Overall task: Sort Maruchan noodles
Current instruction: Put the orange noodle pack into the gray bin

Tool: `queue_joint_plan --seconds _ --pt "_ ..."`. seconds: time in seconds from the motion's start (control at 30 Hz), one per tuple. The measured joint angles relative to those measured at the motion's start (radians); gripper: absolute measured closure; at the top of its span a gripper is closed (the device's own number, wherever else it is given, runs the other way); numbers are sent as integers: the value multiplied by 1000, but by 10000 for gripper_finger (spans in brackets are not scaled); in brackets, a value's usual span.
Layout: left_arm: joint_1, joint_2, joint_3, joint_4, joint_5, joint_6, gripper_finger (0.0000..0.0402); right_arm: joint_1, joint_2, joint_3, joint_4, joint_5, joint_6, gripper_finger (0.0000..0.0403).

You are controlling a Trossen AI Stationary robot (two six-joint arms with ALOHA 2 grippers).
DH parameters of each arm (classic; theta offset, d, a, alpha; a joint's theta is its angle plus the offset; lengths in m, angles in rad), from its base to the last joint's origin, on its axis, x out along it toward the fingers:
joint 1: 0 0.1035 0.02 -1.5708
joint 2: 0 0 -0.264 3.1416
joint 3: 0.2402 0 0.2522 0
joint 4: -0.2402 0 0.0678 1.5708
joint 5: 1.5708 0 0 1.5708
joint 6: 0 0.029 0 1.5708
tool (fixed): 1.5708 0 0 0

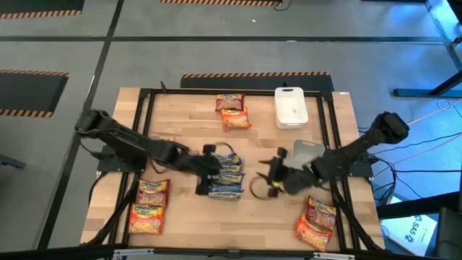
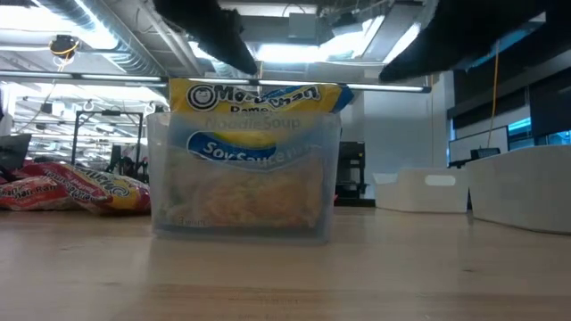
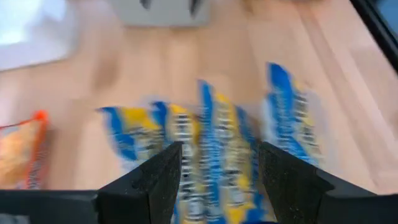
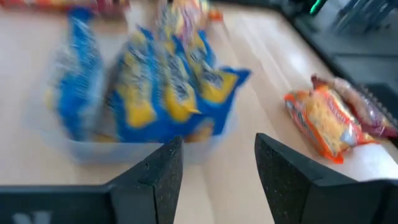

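We count blue packets (image 1: 225, 175) binned; orange (image 1: 149, 206) and red stacks (image 1: 232, 110) remain out; left claw (image 1: 207, 174) and right claw (image 1: 276, 175) apart, empty.

In both wrist views the blue-and-yellow packets (image 3: 211, 143) are smeared by blur, so their print cannot be read and their number cannot be counted. In the low view the clear container (image 2: 243, 174) hides the lower packets behind its cloudy wall. Both arms there are cut off by the top edge.
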Motion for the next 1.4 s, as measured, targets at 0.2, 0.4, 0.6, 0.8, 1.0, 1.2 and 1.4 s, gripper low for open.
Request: queue_joint_plan --seconds 0.2,0.4,0.6,0.8,1.0,1.2,1.4 --pt "74 -145 -310 381 -58 -5 195 -297 0 1 12 -270 -100 222" --pt "104 -214 -545 704 -80 -57 195 -515 -1 32 12 -445 -103 221" --pt "106 -230 -692 1021 -205 -47 195 -674 8 98 19 -490 -107 220" --pt "124 -229 -720 1047 -220 -27 195 -811 96 177 10 -637 -50 172" --pt "124 -226 -721 1031 -114 -35 195 -902 259 269 -2 -705 14 71" --pt "109 -226 -721 1025 -56 -62 195 -978 428 349 -2 -739 74 27" --pt "93 -226 -721 1025 -57 -62 195 -980 533 385 5 -781 53 25"
